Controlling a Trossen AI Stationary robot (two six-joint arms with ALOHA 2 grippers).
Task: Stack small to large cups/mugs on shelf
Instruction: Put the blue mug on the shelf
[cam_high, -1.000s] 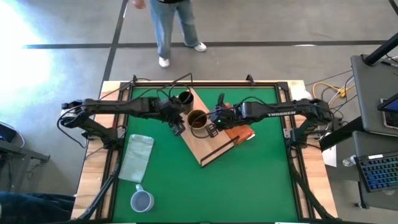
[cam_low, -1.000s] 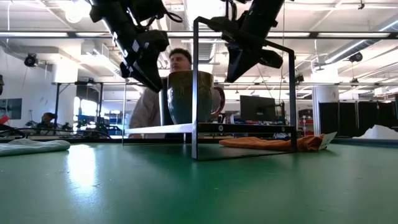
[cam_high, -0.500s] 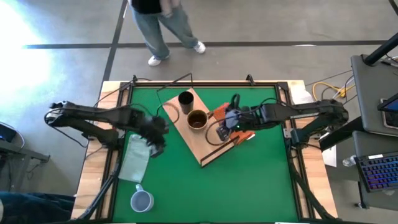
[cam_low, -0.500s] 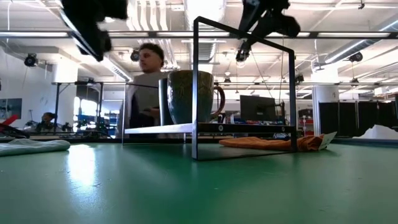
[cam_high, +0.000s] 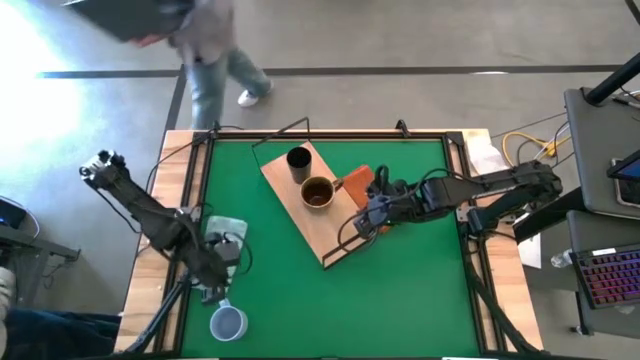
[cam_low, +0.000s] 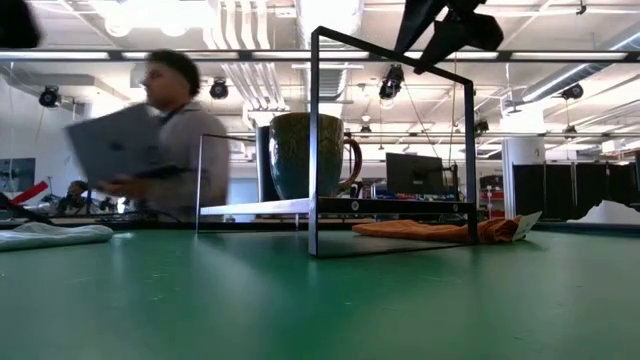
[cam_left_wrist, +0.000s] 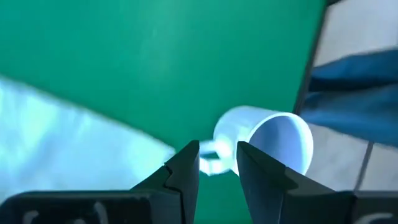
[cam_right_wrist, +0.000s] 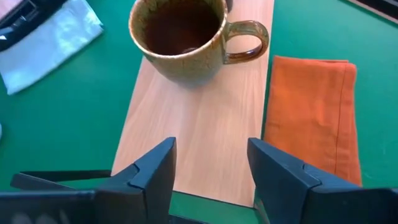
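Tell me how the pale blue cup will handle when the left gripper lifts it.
The pale blue cup looks thick and opaque, so probably fairly heavy. Its handle gives the open left gripper a hold, though its smooth wall may slip.

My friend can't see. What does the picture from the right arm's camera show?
A brown mug stands on a light-wood shelf board, its handle pointing toward an orange cloth lying beside the board on the green table. The right claw hangs open and empty nearby.

Grey concrete floor (cam_high: 420, 40) with a dark line is surrounding the table. Ceiling lights (cam_low: 390, 88) and ducts are hanging overhead. Person (cam_low: 175, 140) is carrying a laptop (cam_low: 110, 145) past. Monitor (cam_low: 415, 175) sitting behind.
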